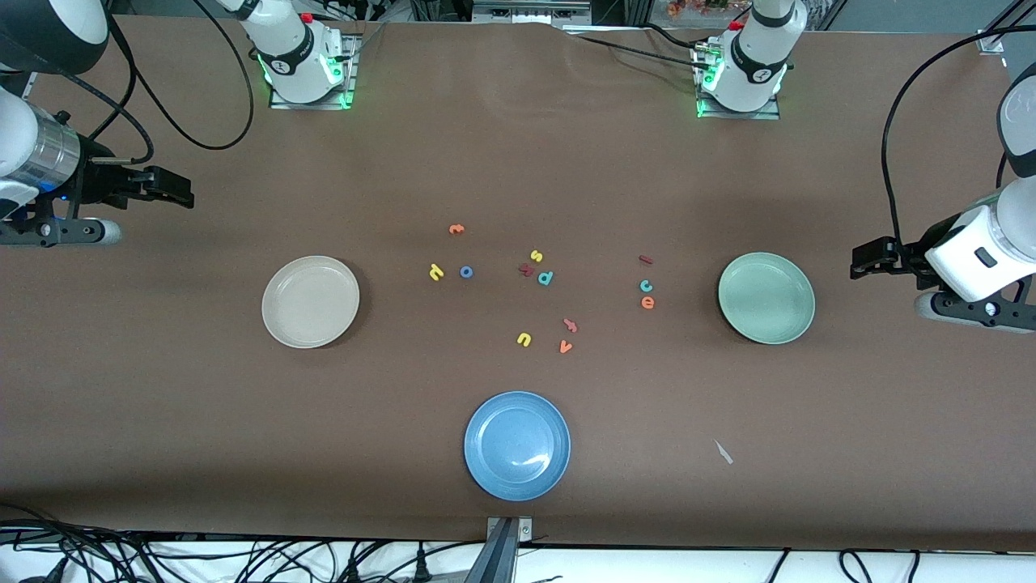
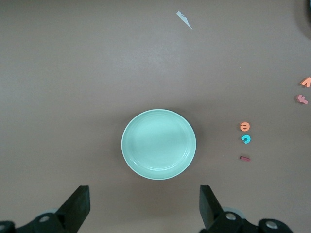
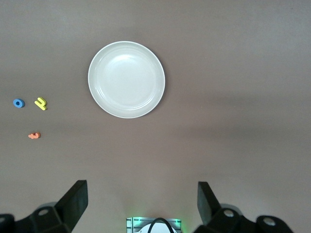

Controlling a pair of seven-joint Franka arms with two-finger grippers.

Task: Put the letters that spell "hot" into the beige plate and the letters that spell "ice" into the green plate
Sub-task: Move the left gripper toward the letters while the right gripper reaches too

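1. Front view. A matte brown table (image 1: 518,162) carries three round, shallow, smooth plates: the beige plate (image 1: 311,301) toward the right arm's end, the green plate (image 1: 766,297) toward the left arm's end, and a glossy blue plate (image 1: 517,445) nearest the camera. Small plastic letters lie between the beige and green plates. The orange t (image 1: 456,229) lies farthest from the camera; the yellow h (image 1: 436,272) and the ring-shaped blue o (image 1: 466,272) sit side by side, nearer the beige plate. The dark red i (image 1: 645,260), a short bar with its long axis running roughly toward the green plate, the teal c (image 1: 646,285) and the orange e (image 1: 647,303) form a column near the green plate. The right gripper (image 1: 174,190) and left gripper (image 1: 864,261) both wait at the table's ends.

2. Left wrist view. The left gripper's black fingers (image 2: 77,206) stand wide apart and empty, above the table just beside the green plate; e, c and i lie in a row alongside it.

3. Right wrist view. The right gripper's fingers (image 3: 74,200) are likewise spread and empty; the beige plate holds nothing, with o, h and t lying apart from it.
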